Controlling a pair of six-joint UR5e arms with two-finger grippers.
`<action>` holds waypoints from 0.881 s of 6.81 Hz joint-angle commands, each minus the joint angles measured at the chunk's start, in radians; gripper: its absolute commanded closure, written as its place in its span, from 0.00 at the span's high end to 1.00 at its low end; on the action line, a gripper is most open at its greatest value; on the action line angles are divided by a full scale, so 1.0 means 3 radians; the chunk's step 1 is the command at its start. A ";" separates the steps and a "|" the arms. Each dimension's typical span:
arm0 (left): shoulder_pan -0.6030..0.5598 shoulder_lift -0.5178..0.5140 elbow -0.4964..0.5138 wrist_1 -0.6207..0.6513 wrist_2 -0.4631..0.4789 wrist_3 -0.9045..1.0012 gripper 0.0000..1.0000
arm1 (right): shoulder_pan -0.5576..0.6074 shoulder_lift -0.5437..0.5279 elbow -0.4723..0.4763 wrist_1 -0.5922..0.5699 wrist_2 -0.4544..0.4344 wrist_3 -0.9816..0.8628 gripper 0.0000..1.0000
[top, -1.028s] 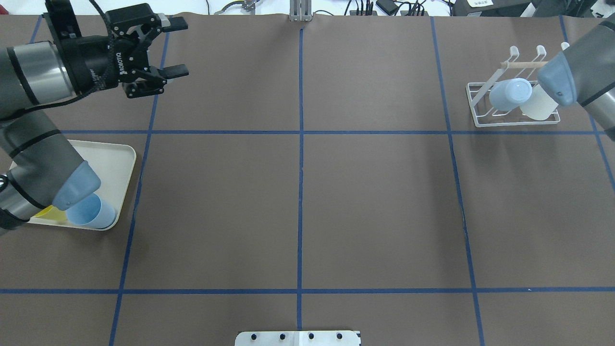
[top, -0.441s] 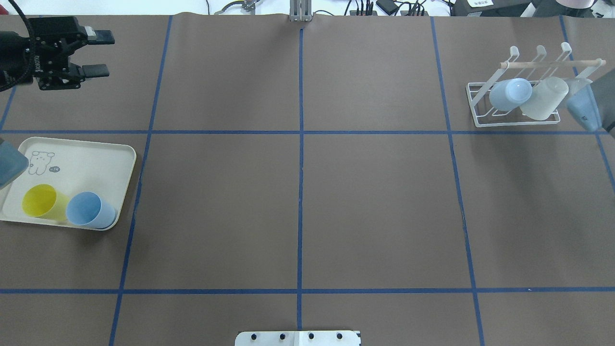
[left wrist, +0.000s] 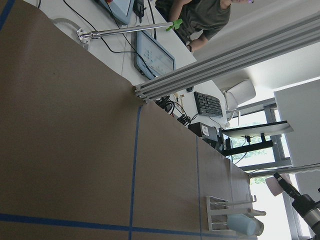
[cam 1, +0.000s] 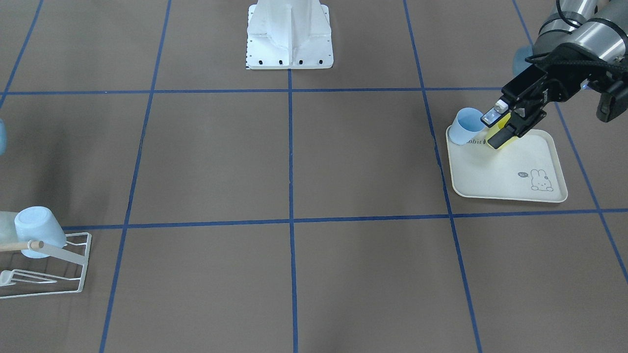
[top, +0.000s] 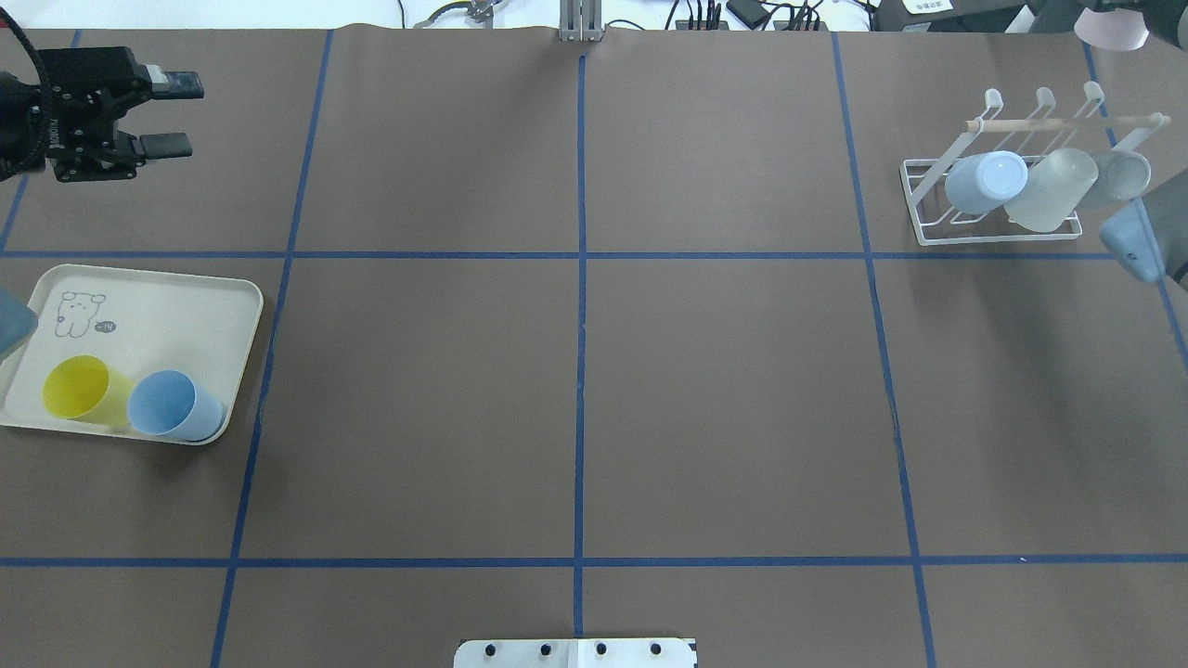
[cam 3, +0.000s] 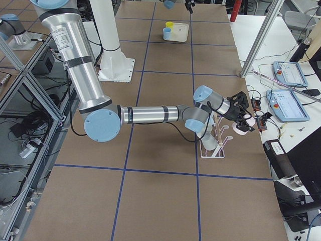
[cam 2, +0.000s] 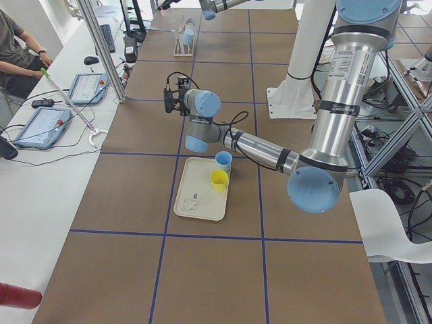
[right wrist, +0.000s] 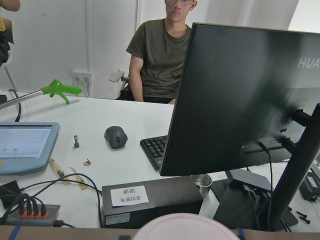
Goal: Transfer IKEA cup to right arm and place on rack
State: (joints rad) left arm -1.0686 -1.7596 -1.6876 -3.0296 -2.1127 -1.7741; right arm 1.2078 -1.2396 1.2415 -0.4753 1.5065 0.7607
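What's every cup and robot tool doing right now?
Yellow cup, upright on tray.
Blue tray cup, upright on tray.
Blue rack cup, frosted cup, grey cup: hung tilted on rack.
Left tool, open, empty.
Right tool, shut on pink cup.

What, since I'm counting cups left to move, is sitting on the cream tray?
On the tray, a yellow cup and a blue cup stand upright, side by side, both looking empty. A rabbit print marks another corner. The tray surface under the cups is covered.
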 commanded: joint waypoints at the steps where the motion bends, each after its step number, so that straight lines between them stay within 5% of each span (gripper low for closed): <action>1: 0.0003 0.0016 0.0001 0.0000 -0.0004 0.0003 1.00 | -0.0094 -0.0137 -0.0002 0.0014 0.0005 0.0000 0.00; 6: 0.0008 0.0021 0.0001 0.0000 0.0016 0.0003 1.00 | -0.0196 -0.0137 -0.0063 0.0045 -0.0001 -0.0010 0.00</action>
State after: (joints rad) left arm -1.0671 -1.7538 -1.6874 -3.0296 -2.1102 -1.7733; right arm 1.1521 -1.2824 1.2263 -0.4614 1.5065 0.7583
